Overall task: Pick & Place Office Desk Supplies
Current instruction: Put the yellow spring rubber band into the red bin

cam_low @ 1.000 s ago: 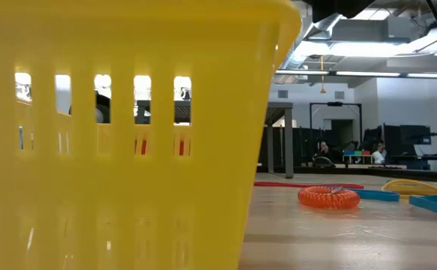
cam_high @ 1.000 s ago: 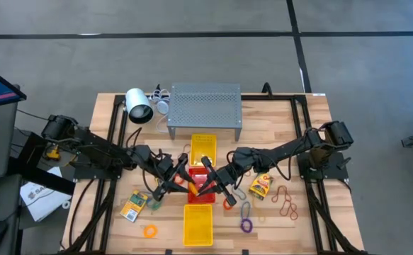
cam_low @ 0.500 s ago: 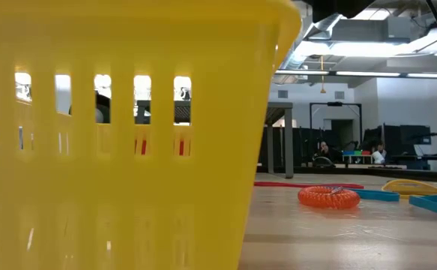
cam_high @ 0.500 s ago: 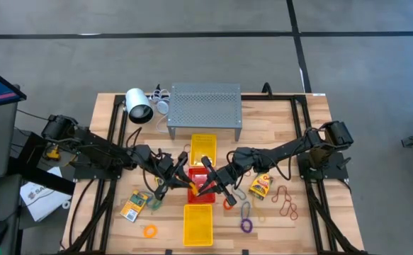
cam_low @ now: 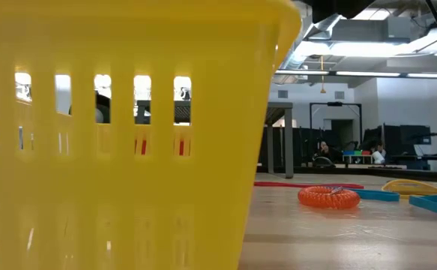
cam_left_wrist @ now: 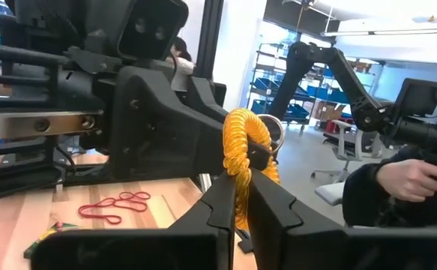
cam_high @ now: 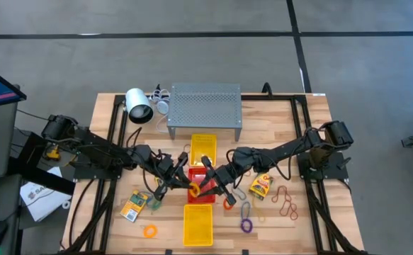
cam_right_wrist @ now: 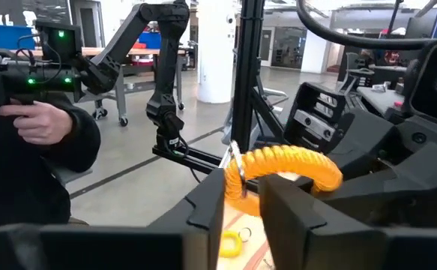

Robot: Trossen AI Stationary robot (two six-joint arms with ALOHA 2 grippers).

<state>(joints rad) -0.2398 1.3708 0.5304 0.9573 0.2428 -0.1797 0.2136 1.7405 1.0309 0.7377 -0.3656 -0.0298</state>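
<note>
Midair over the red tray (cam_high: 200, 193), left gripper (cam_left_wrist: 235, 204) pinches the orange coil (cam_left_wrist: 242, 161); right gripper (cam_right_wrist: 241, 196) fingers stand slightly parted around it.

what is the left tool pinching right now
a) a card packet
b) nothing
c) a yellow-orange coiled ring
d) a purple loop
c: in the left wrist view the left tool is shut on the yellow-orange coiled ring, with the right tool meeting it over the red tray.
</note>
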